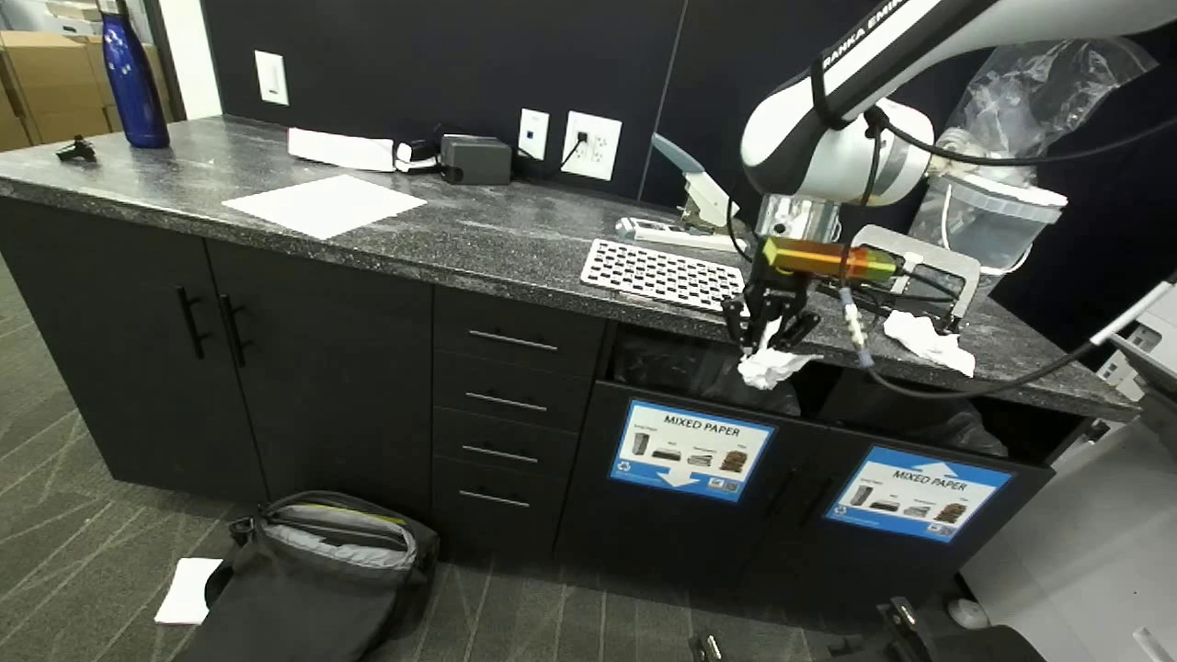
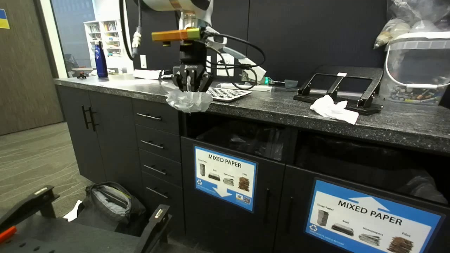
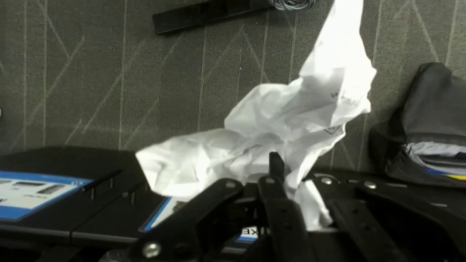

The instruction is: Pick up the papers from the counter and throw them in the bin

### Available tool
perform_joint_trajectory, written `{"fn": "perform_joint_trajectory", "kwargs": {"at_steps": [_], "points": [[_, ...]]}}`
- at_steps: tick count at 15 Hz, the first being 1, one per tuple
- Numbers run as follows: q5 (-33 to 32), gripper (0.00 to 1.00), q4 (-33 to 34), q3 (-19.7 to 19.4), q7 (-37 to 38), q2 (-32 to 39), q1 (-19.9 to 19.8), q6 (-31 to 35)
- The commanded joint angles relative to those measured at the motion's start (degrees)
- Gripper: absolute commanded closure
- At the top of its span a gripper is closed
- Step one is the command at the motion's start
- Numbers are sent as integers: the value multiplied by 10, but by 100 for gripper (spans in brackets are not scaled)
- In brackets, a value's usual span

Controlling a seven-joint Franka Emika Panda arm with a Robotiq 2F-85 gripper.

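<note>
My gripper [image 1: 763, 338] is shut on a crumpled white paper wad [image 1: 771, 370], just in front of the counter's [image 1: 497, 246] front edge. In an exterior view the wad [image 2: 188, 102] hangs below the fingertips [image 2: 190, 88]. In the wrist view the wad [image 3: 269, 123] spreads out past the fingers [image 3: 289, 174], with floor beyond it. A second crumpled paper [image 1: 929, 342] lies on the counter near its front edge and also shows in an exterior view [image 2: 334, 109]. Below the counter, two openings above "MIXED PAPER" labels hold clear bin liners [image 2: 242, 135] [image 1: 961, 425].
A checkered mat [image 1: 662, 274], a stapler [image 1: 703, 207] and a black stand [image 2: 341, 88] are on the counter. A clear bucket [image 2: 418, 70] stands behind the second paper. A flat white sheet [image 1: 326, 204] lies further along. A bag [image 1: 322, 579] is on the floor.
</note>
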Motion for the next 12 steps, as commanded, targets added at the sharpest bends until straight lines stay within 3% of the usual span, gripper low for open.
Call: {"fn": "perform_joint_trajectory", "kwargs": {"at_steps": [1,4,8,10,12], "points": [[-77,93,-126,5,79,-50,31,156],[-183,92,-177,-11,189,-22,63,294],[-316,93,-199,-79,378,51,108,482],[-371,93,-181,-147,469,109,153,574],[-365,92,-150,-227,511,176,214,668]]}}
